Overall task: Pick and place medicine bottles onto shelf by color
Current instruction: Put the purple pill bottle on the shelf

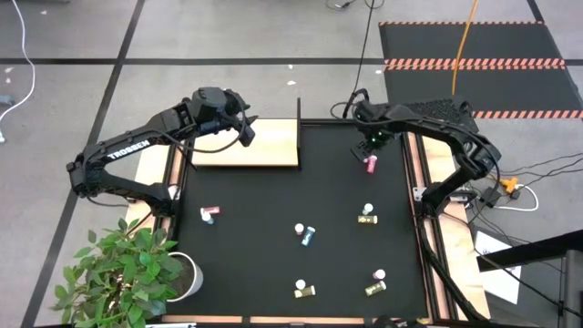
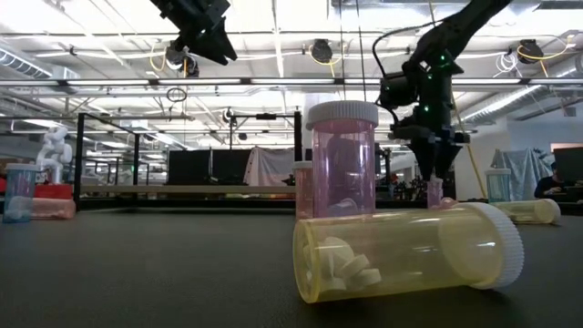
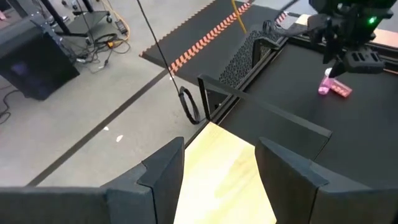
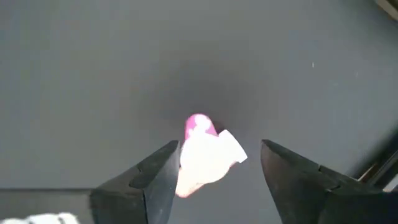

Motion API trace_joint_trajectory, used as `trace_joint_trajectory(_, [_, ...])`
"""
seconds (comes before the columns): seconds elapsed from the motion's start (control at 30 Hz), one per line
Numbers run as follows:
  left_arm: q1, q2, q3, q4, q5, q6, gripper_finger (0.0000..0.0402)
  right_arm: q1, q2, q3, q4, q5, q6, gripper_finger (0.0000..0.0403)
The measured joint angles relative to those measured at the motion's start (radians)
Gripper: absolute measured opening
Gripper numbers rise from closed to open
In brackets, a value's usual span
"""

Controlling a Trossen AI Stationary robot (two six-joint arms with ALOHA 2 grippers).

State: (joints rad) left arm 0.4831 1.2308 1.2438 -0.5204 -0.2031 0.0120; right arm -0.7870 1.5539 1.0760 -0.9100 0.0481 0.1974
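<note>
pink bottle [image 4: 200, 155] between right hand [image 4: 217, 163] fingers

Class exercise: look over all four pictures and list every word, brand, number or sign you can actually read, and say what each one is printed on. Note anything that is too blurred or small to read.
"TROSSEN": white letters along the left arm, read in the high view.
Medicine bottles, such as the yellow one lying on its side in the low view: no label or print shows.
Shelf: bare wood, no text.
Nothing else is readable.

shelf [image 1: 246, 143] at mat's [image 1: 273, 246] far left, bottles [image 1: 306, 234] scattered nearer
</note>
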Motion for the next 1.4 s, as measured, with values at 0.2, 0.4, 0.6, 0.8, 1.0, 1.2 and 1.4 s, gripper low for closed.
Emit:
trace_joint_trajectory(0.2, [0.0, 0.0, 0.0, 0.001, 0.0, -0.026, 0.02, -0.004, -0.001, -0.052, 0.023, -0.001, -0.004, 0.0199])
trace_joint_trajectory(0.4, [0.0, 0.0, 0.0, 0.001, -0.008, -0.034, 0.02, -0.004, -0.001, -0.057, 0.047, -0.001, -0.02, 0.0179])
trace_joint_trajectory(0.6, [0.0, 0.0, 0.0, 0.002, -0.009, -0.051, 0.02, -0.004, -0.001, -0.057, 0.046, -0.007, -0.03, 0.0151])
trace_joint_trajectory(0.8, [0.0, 0.0, 0.0, 0.002, -0.009, -0.056, 0.02, -0.004, -0.001, -0.057, 0.045, -0.027, -0.039, 0.014])
trace_joint_trajectory(1.0, [0.0, 0.0, 0.0, 0.003, -0.009, -0.055, 0.02, 0.004, -0.008, -0.024, 0.001, -0.026, -0.067, 0.0131])
trace_joint_trajectory(1.2, [0.0, 0.0, 0.0, 0.036, -0.01, -0.048, 0.02, 0.007, -0.007, 0.061, -0.026, -0.027, -0.105, 0.0117])
trace_joint_trajectory(1.4, [0.003, 0.0, 0.0, 0.04, -0.01, -0.037, 0.02, 0.021, -0.007, 0.267, -0.182, -0.021, -0.131, 0.0118])
